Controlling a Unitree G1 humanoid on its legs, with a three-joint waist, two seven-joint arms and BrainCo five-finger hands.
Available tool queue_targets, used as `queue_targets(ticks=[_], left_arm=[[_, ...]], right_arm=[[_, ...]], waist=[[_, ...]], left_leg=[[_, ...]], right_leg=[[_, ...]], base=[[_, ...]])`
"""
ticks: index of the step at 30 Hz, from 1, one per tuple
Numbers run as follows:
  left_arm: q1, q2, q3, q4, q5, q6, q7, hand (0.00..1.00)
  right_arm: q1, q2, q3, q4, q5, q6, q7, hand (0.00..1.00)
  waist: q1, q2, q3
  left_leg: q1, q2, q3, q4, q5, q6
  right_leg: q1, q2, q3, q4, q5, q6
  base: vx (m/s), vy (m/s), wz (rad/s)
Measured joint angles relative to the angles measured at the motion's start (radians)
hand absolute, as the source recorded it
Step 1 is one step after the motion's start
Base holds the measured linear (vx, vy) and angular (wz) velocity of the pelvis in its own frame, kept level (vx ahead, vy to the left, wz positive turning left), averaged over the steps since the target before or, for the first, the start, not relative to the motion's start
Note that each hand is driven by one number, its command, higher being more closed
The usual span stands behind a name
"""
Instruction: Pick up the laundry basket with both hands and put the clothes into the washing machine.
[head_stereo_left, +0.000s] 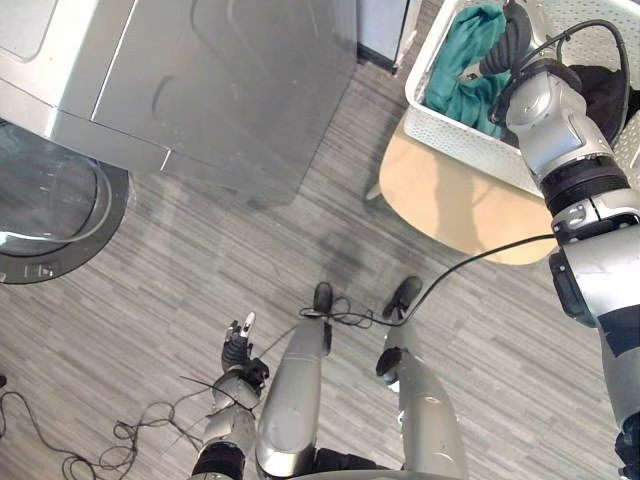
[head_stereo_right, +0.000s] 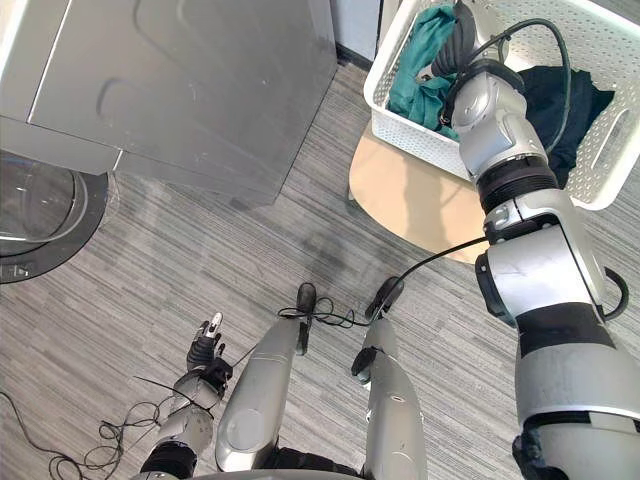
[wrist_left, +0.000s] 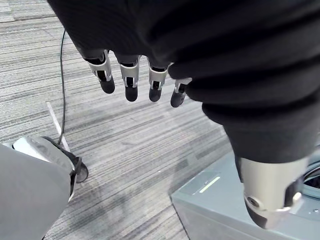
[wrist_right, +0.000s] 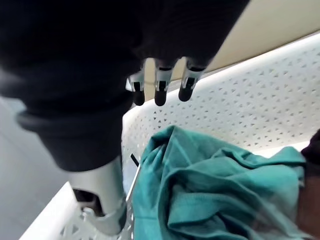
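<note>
Two hands, both slack-fingered, gripping nothing. Left hand hangs low over grey plank floor. Washing machine stands ahead of it, with round glass door off to its left. Right hand is farther out, inside white laundry basket. Its straight fingers are just above teal garment, with dark garment to its right. Basket rests on tan table.
</note>
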Motion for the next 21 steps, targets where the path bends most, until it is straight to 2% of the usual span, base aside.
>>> queue_targets(ticks=[8, 11, 14, 18, 21], left_arm=[[-0.016, 0.000, -0.005, 0.000, -0.009, -0.010, 0.001, 0.00], [-0.022, -0.001, -0.004, -0.002, -0.048, -0.021, 0.003, 0.00], [-0.037, -0.013, -0.002, -0.034, -0.088, -0.024, 0.004, 0.00], [-0.037, -0.034, 0.003, -0.092, -0.126, -0.033, 0.000, 0.00], [-0.038, -0.055, 0.000, -0.098, -0.134, -0.033, -0.006, 0.00]], right_arm=[[-0.021, -0.001, 0.093, 0.013, 0.031, -0.003, 0.019, 0.00], [-0.048, -0.006, 0.111, 0.052, 0.030, -0.004, 0.020, 0.00], [-0.057, -0.042, 0.141, 0.091, 0.021, -0.001, 0.025, 0.00], [-0.060, -0.066, 0.145, 0.108, 0.018, 0.001, 0.044, 0.00], [-0.062, -0.075, 0.147, 0.129, 0.017, 0.004, 0.049, 0.00]], waist=[[0.004, -0.010, 0.006], [0.005, -0.011, 0.006], [0.027, -0.016, 0.009], [0.025, -0.032, 0.018], [0.026, -0.034, 0.020]], left_leg=[[-0.043, -0.002, -0.020, 0.001, 0.005, -0.001], [-0.060, -0.002, -0.032, -0.008, 0.017, -0.001], [-0.062, -0.007, -0.039, -0.036, 0.036, -0.005], [-0.071, -0.007, -0.060, -0.053, 0.051, -0.013], [-0.073, -0.007, -0.062, -0.054, 0.052, -0.012]], right_leg=[[-0.033, 0.000, -0.009, -0.001, 0.004, 0.005], [-0.047, 0.001, -0.016, -0.002, 0.012, 0.015], [-0.057, -0.004, -0.022, -0.002, 0.012, 0.016], [-0.064, -0.001, -0.027, -0.002, 0.013, 0.016], [-0.066, -0.001, -0.026, -0.002, 0.020, 0.026]], base=[[-0.01, 0.087, 0.05], [-0.01, 0.060, 0.11], [-0.01, 0.067, 0.12], [0.00, 0.040, 0.13], [0.00, 0.062, 0.01]])
